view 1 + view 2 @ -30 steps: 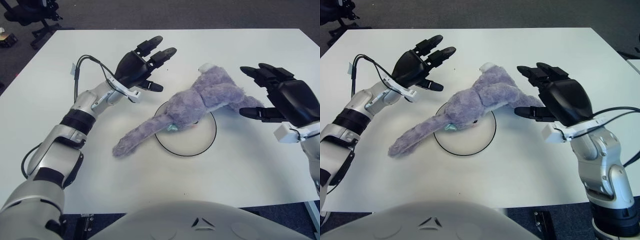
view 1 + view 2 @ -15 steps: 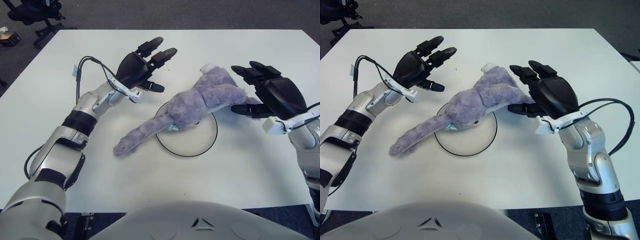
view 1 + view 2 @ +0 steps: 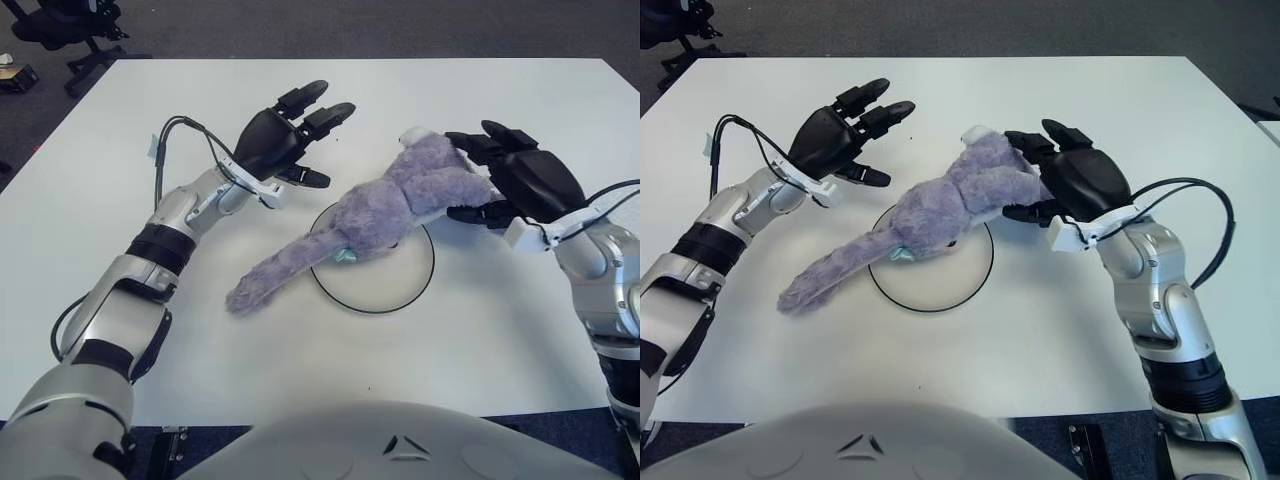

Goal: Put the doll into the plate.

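A purple plush doll point(image 3: 385, 205) lies across the far half of a white, black-rimmed plate point(image 3: 385, 311). Its long limp end trails off the plate to the lower left, onto the table. Its other end sticks out past the plate's right rim. My right hand point(image 3: 462, 178) is at that right end, open, with fingers over the top of the doll and the thumb just below its limb. My left hand point(image 3: 325, 140) hovers up and left of the plate, open with fingers spread, apart from the doll.
Everything sits on a white table point(image 3: 500, 330) with its edges in view on all sides. Dark carpet and an office chair point(image 3: 60, 25) lie beyond the far left corner. My torso point(image 3: 400, 440) fills the bottom of the view.
My right hand has moved left and towards the doll until its fingers bracket the doll's right end. The left hand has barely shifted. The doll has not moved.
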### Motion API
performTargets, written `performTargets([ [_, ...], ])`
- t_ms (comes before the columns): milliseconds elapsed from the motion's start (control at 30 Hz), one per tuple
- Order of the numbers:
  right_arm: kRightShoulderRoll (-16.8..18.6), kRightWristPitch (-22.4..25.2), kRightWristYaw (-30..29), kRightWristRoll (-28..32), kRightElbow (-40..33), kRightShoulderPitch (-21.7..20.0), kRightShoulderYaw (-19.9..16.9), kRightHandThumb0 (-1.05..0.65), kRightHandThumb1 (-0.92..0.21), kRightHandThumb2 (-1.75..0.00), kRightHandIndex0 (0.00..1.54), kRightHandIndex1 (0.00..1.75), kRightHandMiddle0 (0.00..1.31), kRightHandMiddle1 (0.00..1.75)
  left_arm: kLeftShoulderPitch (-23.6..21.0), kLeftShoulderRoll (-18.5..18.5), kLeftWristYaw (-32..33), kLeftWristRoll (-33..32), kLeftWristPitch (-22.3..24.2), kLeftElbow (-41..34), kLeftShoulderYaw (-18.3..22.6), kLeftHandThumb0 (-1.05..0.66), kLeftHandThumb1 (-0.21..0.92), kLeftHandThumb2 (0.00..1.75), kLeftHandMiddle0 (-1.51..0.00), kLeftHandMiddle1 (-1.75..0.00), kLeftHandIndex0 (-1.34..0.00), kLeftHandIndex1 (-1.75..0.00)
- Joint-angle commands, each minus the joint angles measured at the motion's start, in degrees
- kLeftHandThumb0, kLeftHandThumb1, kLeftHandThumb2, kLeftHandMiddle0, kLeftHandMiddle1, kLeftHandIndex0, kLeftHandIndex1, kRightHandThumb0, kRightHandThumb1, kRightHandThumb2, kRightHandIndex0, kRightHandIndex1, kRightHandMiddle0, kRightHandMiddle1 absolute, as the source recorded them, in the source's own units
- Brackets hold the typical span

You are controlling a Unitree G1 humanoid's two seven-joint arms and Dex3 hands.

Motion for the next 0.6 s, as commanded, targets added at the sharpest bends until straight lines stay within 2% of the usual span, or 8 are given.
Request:
performTargets([
  [0,0.8,0.6,-0.2,-1.2,2.0,-1.6,1.5,-0.93,-0.92,-0.49,0.01,0.00,0.16,0.09,0.8,-0.2,-1.0,-0.8,-0.1,-1.3,0.8,-0.86,0.92,0.50,-0.36,-0.01,-0.41,-0.09],
  [400,3.2,1.4,-2.6,-3.0,7.0,-3.5,4.9,-0.94,-0.92,-0.50,0.01,0.00,0.17,0.08,1.8,-0.9,-2.8,-1.8,0.2,-2.8,1.8,-0.86,0.92,0.49,-0.36,0.00,-0.40,-0.09],
  [567,4.6,0.6,-5.9,-4.0,11.0,-3.9,6.9,-0.94,-0.92,-0.49,0.01,0.00,0.18,0.08,2.3,-1.2,-3.9,-2.7,0.3,-3.7,2.2,-0.85,0.92,0.49,-0.35,0.00,-0.40,-0.09],
])
